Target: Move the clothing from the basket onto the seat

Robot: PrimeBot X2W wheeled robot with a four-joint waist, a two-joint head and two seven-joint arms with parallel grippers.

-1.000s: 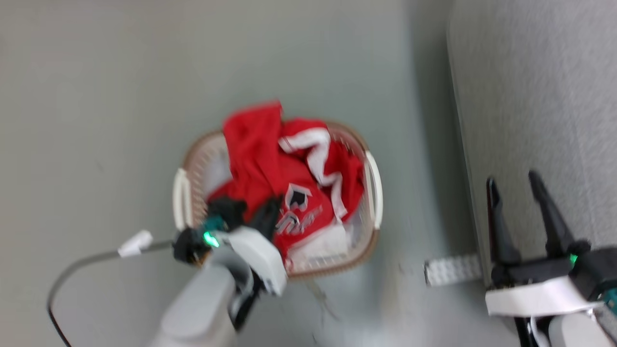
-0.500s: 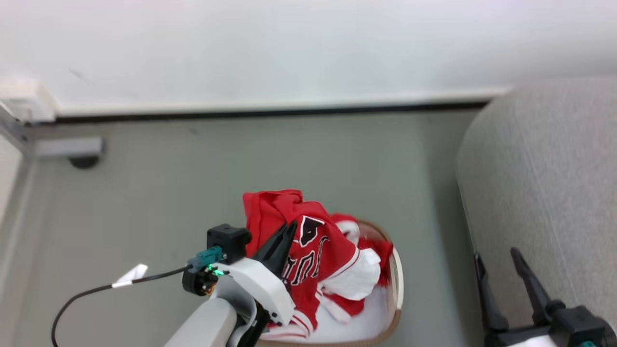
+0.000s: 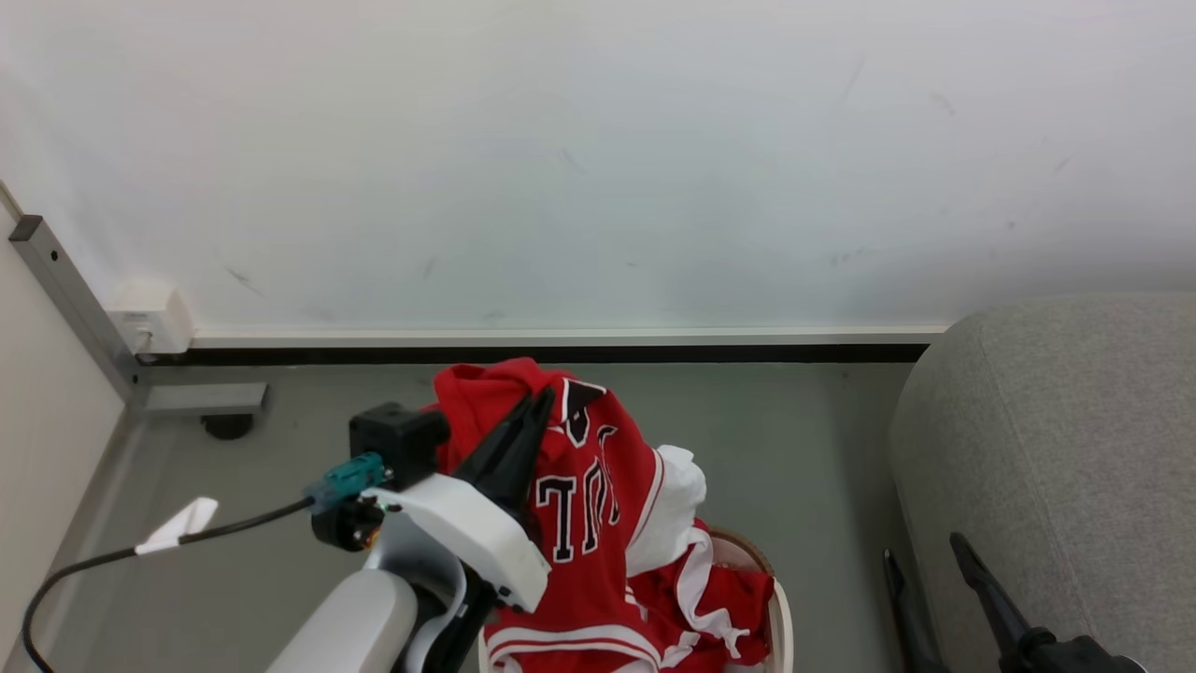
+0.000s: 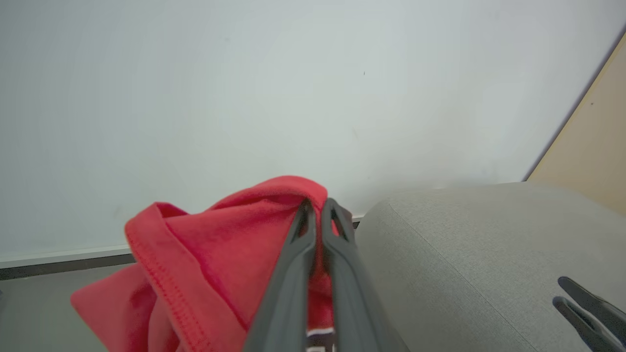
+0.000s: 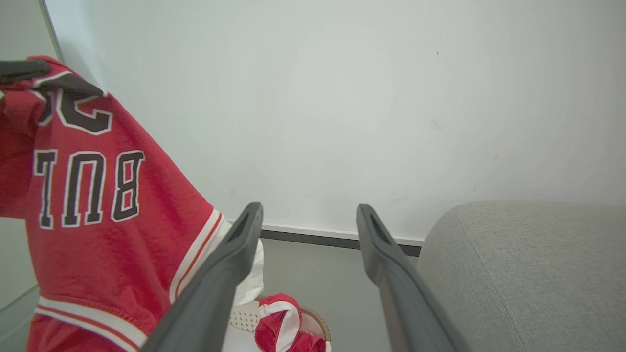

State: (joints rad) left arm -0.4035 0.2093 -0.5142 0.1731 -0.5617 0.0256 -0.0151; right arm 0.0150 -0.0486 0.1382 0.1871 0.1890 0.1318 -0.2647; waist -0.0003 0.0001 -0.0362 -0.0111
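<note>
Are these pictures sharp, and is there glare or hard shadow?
Head view: sharp and evenly lit; the lettering on the red jersey is crisp, and the wall shows no glare. Left wrist view: the left gripper is crisp at its tips, softer toward the bottom edge. Right wrist view: the right gripper likewise; the seat shows its weave.

A: Any legible text?
B: Red jersey (image 5: 98, 220), black white-outlined letters (image 5: 88, 188), upside down: "BUL", rest out of sight. Large numeral (image 5: 80, 120) above them, folded over, unreadable.
A: Head view?
B: Same letters (image 3: 579, 514), partly creased there.
</note>
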